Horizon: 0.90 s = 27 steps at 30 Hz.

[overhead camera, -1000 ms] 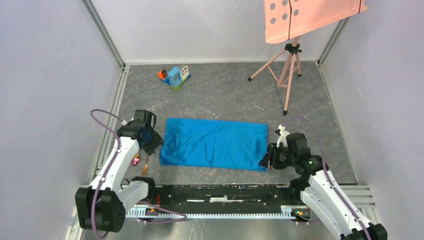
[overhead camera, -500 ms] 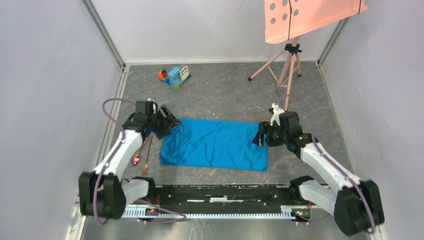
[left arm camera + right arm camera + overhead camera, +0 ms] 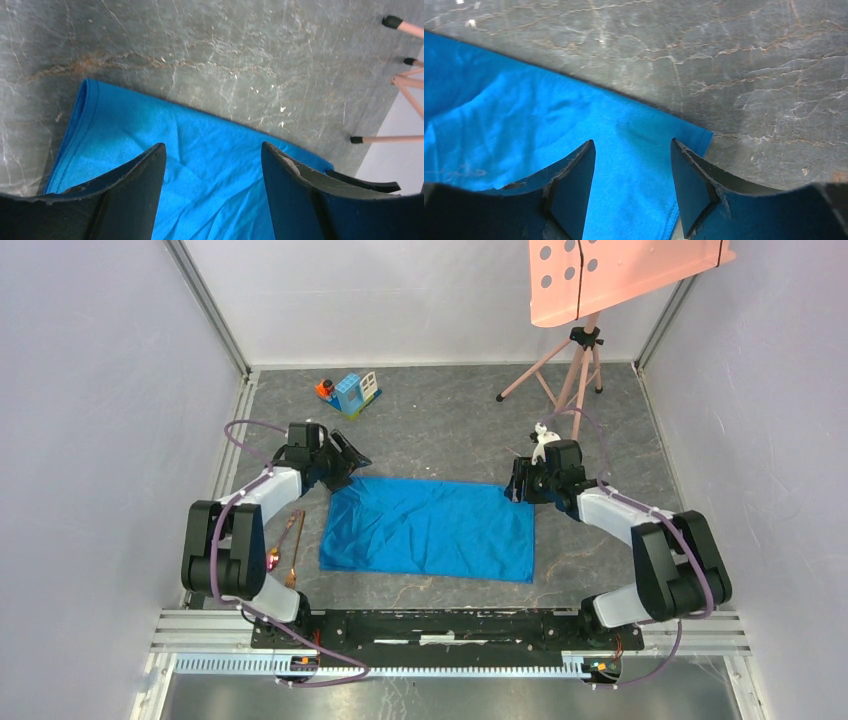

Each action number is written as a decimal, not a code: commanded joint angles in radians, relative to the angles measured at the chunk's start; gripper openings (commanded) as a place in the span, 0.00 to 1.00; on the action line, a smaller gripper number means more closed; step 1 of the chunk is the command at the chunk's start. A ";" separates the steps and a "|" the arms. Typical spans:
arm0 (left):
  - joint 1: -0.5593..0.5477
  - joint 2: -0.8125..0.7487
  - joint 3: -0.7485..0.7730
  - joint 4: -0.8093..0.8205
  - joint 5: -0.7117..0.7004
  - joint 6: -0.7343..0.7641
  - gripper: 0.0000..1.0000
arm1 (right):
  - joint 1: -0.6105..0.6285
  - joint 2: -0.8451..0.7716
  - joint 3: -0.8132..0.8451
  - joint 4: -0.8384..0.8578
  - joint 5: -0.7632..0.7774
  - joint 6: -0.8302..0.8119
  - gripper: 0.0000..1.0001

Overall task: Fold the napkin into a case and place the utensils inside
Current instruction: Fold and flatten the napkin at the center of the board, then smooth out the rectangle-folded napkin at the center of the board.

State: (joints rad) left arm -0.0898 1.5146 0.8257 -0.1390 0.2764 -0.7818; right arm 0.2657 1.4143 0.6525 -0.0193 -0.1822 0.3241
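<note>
At far corners of the napkin [image 3: 428, 530], left tool [image 3: 348, 462] and right tool [image 3: 516, 487], both spread wide

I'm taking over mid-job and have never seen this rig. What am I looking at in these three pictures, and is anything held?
These are two robot arms, each ending in a two-finger gripper. The wide picture looks down from above and behind them. The other two come from a camera on each wrist, and the dark shapes there are that gripper's own fingers. On the grey table lies a flat blue napkin, with a spoon and fork to its left. A toy house and a tripod stand farther back. The left gripper and right gripper are open at the napkin's far corners. Nothing is held.
</note>
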 commanded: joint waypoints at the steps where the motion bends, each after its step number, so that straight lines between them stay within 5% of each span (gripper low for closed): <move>1: 0.007 0.049 0.030 0.090 -0.074 -0.043 0.76 | -0.023 0.063 0.024 0.103 0.045 -0.023 0.62; 10: 0.011 0.150 0.047 0.048 -0.263 -0.082 0.81 | -0.031 0.182 0.052 0.161 0.055 -0.023 0.60; 18: 0.018 0.260 0.189 0.032 -0.241 -0.014 0.82 | -0.032 0.299 0.176 0.178 0.103 -0.073 0.59; 27: -0.006 -0.010 0.169 -0.245 -0.170 0.043 0.91 | 0.069 0.112 0.252 -0.089 0.105 -0.145 0.75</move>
State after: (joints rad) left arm -0.0811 1.6722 1.0218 -0.2546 0.0628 -0.7910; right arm 0.2684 1.6775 0.9073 0.0147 -0.0719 0.2192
